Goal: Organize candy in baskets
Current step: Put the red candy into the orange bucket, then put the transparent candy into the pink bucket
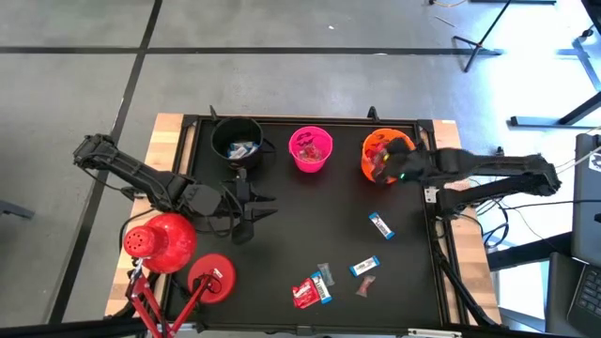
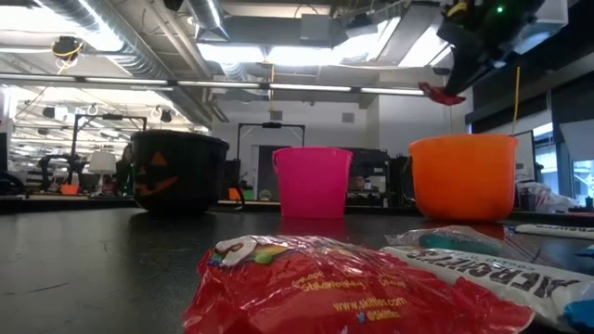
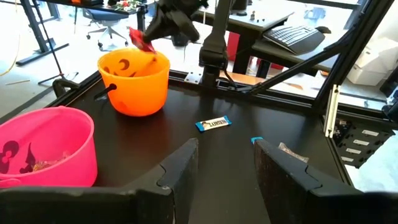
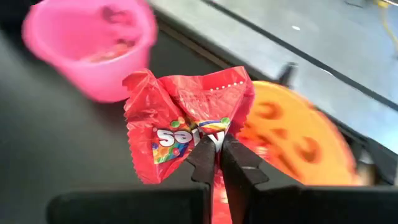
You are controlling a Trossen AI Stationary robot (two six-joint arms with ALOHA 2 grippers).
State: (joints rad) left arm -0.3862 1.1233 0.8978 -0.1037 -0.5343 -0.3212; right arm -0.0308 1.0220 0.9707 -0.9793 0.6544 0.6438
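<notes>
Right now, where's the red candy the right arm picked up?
The red candy packet is pinched in the right gripper, hanging above the orange bucket at the table's back right, beside the pink bucket.

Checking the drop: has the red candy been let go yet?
No, the right gripper is shut on the red candy above the orange bucket.
</notes>
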